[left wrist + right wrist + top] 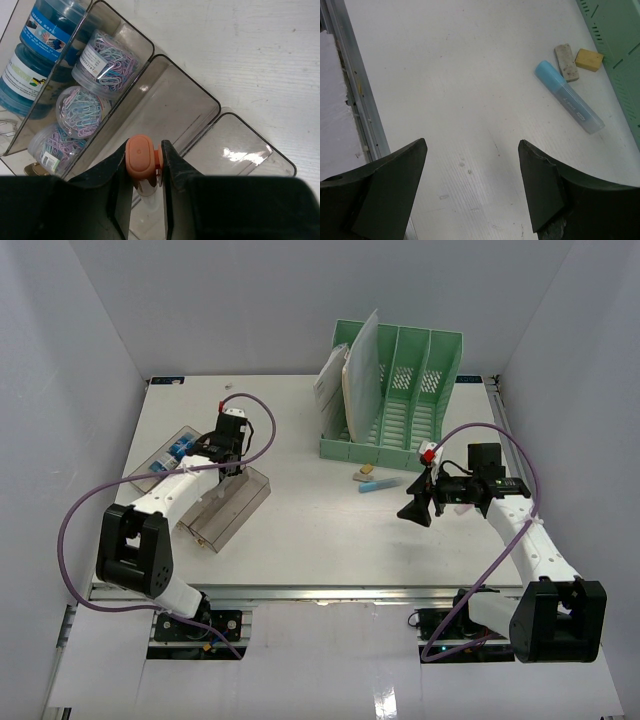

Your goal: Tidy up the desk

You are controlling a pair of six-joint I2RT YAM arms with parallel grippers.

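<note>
Left gripper [144,152] clenched on an orange-capped marker [140,161] over the clear compartment tray [192,105]; right gripper [472,172] released, jaws wide, above the desk [445,75] near a blue highlighter [568,96]

Looks down from high behind the near edge onto the whole desk [300,540]. At left wrist, sits close over the clear tray [170,105]; at right, near the blue marker [568,96], both shared overhead.

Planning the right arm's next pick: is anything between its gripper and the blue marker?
Nothing visible: only bare desk lies between the open right gripper and the marker. Two erasers sit just beyond it, beside the green rack.
</note>
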